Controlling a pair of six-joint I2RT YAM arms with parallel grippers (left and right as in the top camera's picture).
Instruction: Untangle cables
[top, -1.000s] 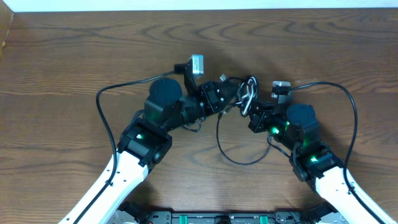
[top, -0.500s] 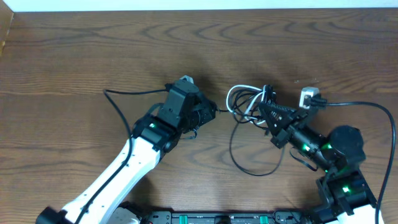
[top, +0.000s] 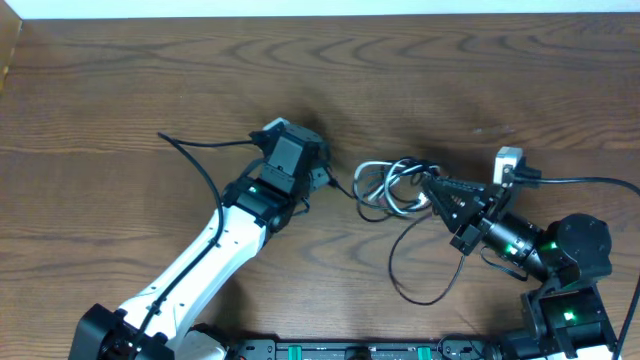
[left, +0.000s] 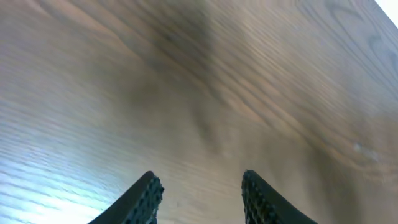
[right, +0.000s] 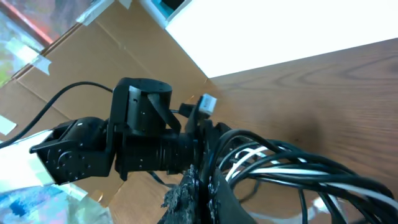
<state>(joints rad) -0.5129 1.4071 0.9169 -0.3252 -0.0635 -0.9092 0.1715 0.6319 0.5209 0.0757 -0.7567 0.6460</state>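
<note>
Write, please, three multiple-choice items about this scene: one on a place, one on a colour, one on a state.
1. Where is the tangle of thin cords above the brown wooden table?
A. Between the left gripper and the right gripper
B. At the table's far left edge
C. Behind the left arm's base

2. Which colours do the thin cords have?
A. Red and blue
B. Black and white
C. Green and yellow

3. In which state is the left gripper?
A. Shut on the cords
B. Open and empty
C. Out of view

Answers:
1 A: the overhead view shows the tangle between the two grippers, held at the right gripper's tips.
2 B: black and white strands show in the overhead and right wrist views.
3 B: the left wrist view shows its fingers apart with only table between them.
</note>
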